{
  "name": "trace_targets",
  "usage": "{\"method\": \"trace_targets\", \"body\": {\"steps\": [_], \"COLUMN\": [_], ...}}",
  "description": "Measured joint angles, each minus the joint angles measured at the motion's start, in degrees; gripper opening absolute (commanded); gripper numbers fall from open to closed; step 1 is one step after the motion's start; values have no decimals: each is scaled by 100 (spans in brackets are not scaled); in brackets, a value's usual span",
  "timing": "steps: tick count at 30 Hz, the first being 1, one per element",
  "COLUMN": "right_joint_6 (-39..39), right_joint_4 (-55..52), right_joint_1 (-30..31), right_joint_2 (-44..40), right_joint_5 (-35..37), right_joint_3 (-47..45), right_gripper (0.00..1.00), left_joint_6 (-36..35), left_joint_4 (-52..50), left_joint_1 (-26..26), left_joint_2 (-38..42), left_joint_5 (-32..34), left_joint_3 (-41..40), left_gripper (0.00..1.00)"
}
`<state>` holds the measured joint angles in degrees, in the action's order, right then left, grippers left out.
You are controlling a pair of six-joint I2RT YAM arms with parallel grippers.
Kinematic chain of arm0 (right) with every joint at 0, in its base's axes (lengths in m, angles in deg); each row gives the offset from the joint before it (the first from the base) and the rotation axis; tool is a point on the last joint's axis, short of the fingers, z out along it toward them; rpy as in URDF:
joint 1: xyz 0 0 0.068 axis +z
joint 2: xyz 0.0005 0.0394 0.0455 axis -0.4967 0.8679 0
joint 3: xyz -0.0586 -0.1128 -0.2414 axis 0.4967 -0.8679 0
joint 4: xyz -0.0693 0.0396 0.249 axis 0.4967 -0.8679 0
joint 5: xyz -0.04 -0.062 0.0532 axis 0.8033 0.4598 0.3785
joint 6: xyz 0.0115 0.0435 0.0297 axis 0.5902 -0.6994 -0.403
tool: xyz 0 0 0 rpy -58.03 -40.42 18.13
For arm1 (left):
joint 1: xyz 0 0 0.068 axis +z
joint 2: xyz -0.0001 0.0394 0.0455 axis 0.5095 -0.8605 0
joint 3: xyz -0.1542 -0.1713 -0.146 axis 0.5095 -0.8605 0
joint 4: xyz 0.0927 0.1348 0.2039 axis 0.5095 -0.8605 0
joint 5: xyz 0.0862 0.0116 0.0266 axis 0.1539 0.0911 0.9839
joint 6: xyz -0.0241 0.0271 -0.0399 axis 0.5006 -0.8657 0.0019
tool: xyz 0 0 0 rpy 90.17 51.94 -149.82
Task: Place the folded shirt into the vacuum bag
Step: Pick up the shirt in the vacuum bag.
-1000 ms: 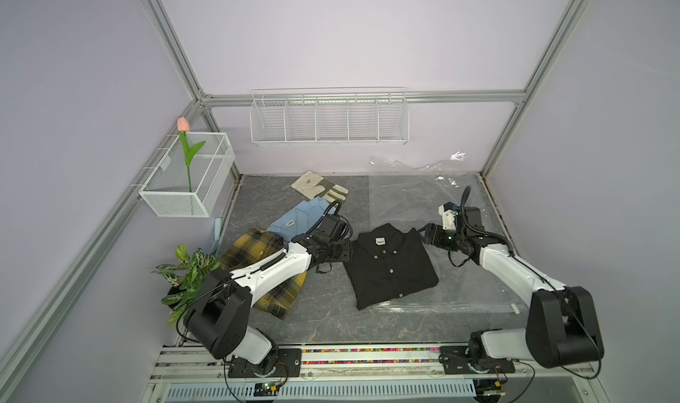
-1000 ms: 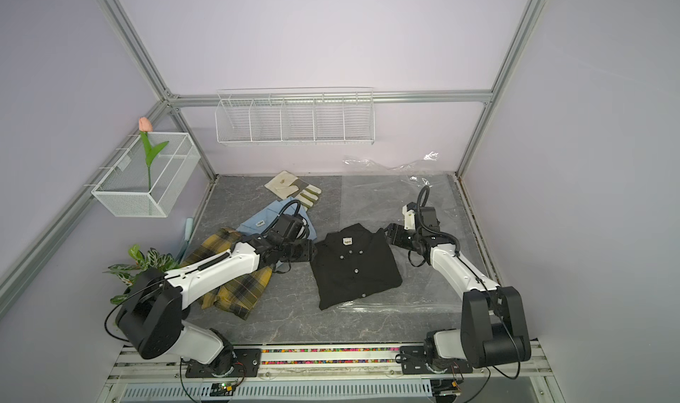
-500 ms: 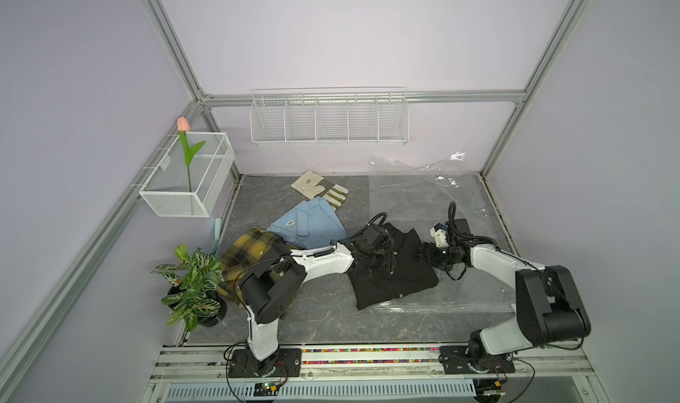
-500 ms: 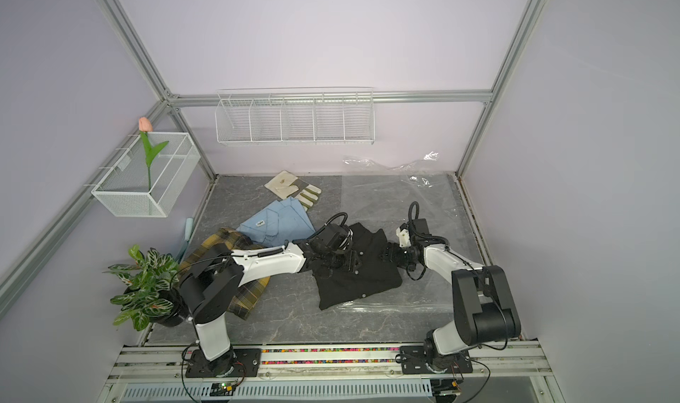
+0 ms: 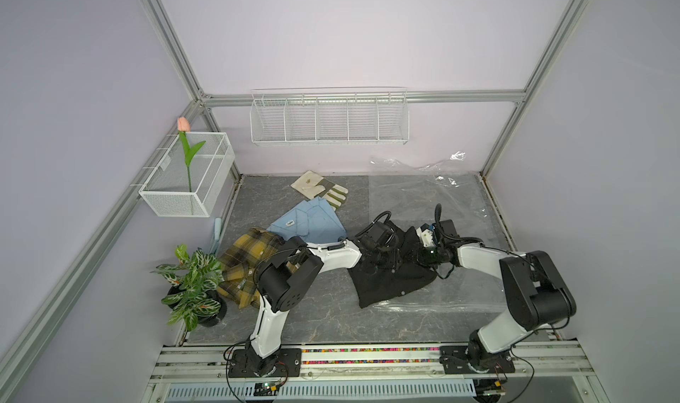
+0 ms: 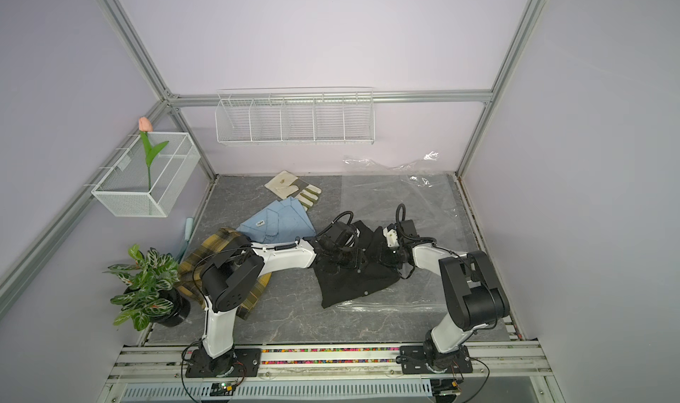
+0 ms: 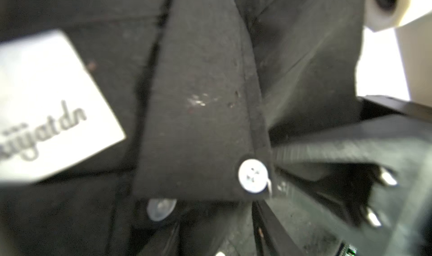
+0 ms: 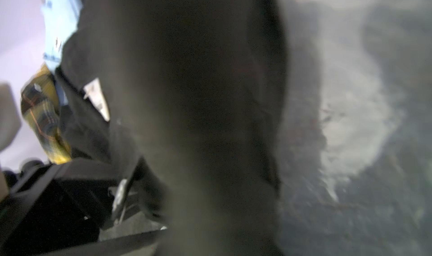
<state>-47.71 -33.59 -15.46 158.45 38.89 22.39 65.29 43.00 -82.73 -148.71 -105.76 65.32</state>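
Shirt [image 5: 390,283] bunched on the vacuum bag [image 5: 467,206], left fingers [image 7: 339,140] half open on its fabric, right fingers [image 8: 77,173] blurred, state unclear.

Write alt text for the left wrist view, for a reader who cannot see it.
Extreme close-up of a black shirt that fills almost the whole frame, with a folded flap of its fabric carrying a white button. A white label with blurred script lettering lies on the shirt, and a translucent button peeks out from under the flap.

Matt blk cloth shirt [image 5: 395,285], glossy clr crinkly plastic vacuum bag [image 5: 456,206], white metal wire basket [image 5: 329,119]
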Motion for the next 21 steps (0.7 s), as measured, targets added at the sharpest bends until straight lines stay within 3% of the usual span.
{"method": "trace_targets", "body": {"steps": [3, 9, 15, 21], "right_joint_6": [140, 511, 669, 461], "right_joint_4": [-396, -1231, -1781, -1843], "right_joint_1": [44, 197, 1027, 1729], "right_joint_2": [-356, -1235, -1272, -1222], "right_joint_5": [348, 1423, 2398, 2540], "right_joint_3": [26, 343, 820, 1191], "right_gripper": [7, 6, 7, 7], "left_joint_6": [-63, -111, -44, 0], "left_joint_4": [-203, -210, 385, 717], "left_joint_1": [111, 216, 210, 256], "left_joint_2": [247, 1104, 345, 262], "left_joint_5": [52, 267, 177, 107], "left_joint_3": [-52, -511, -658, -645], "left_gripper": [47, 45, 45, 45]}}
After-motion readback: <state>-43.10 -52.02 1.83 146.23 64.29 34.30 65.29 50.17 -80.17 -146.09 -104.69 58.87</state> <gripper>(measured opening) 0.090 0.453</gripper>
